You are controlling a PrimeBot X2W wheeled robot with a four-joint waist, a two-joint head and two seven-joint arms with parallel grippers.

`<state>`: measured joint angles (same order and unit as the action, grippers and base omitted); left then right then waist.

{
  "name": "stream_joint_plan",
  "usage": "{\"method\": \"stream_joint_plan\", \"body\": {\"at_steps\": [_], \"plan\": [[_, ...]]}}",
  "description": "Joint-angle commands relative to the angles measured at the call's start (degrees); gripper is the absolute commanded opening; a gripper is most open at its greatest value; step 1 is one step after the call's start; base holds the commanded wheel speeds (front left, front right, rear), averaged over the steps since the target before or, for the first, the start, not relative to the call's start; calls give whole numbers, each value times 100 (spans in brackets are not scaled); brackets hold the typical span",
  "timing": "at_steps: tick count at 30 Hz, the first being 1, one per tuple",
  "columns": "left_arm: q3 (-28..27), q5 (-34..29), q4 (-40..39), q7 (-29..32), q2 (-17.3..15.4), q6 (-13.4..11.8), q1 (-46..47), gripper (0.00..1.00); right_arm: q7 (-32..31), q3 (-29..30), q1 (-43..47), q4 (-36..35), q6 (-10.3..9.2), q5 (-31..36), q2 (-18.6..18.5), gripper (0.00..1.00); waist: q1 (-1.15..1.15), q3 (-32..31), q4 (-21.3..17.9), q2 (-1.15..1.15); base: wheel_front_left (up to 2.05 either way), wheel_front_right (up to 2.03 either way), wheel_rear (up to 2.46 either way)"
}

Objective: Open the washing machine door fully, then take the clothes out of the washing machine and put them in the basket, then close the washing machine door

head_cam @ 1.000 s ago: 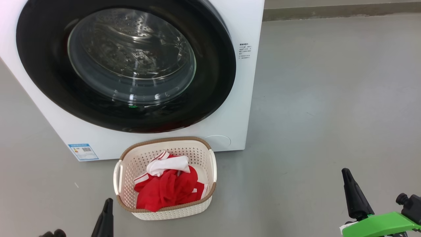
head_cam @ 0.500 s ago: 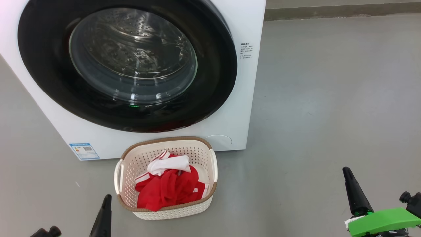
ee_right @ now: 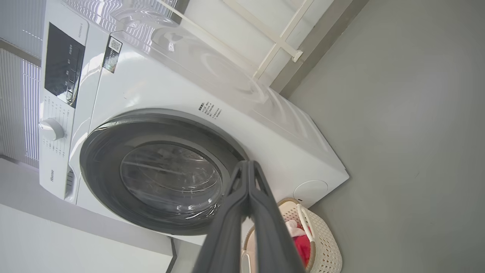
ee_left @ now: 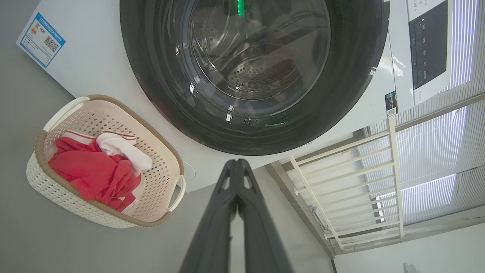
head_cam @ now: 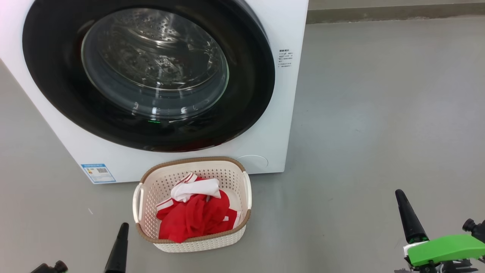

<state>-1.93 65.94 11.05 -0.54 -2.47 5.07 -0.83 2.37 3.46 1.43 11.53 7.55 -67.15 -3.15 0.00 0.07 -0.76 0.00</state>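
- Head view: the whole picture has drifted a little over the last second, which is the camera moving. The washing machine door (head_cam: pixel 149 72) sits flush on the washing machine (head_cam: pixel 273 113). The red clothes (head_cam: pixel 193 220) lie in the basket (head_cam: pixel 191 161). The left gripper (head_cam: pixel 122 233) and right gripper (head_cam: pixel 401 201) are low and clear of everything.
- Left wrist view: the left gripper (ee_left: pixel 237 167) has its fingers pressed together and holds nothing.
- Right wrist view: the right gripper (ee_right: pixel 248 167) likewise has its fingers together and holds nothing. The task looks finished.

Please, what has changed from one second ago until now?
Only small shifts: the right tool and the left tool, both shut and empty, crept slightly up the head view, which itself shifted. Nothing was taken or released. The washing machine door stays closed, the clothes stay in the basket.
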Motion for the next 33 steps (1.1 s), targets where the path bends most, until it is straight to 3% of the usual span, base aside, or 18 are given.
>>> {"method": "stream_joint_plan", "body": {"at_steps": [1,33], "plan": [[-178,205,-85,42,-67,73,305,0,-66,-30,-334,-107,0,-219,-97,0,0,0,4,0,0,0,0],[-379,2282,240,572,-74,216,638,0,-610,68,-679,183,-5,-2306,-126,0,0,9,64,0,0,0,0]]}}
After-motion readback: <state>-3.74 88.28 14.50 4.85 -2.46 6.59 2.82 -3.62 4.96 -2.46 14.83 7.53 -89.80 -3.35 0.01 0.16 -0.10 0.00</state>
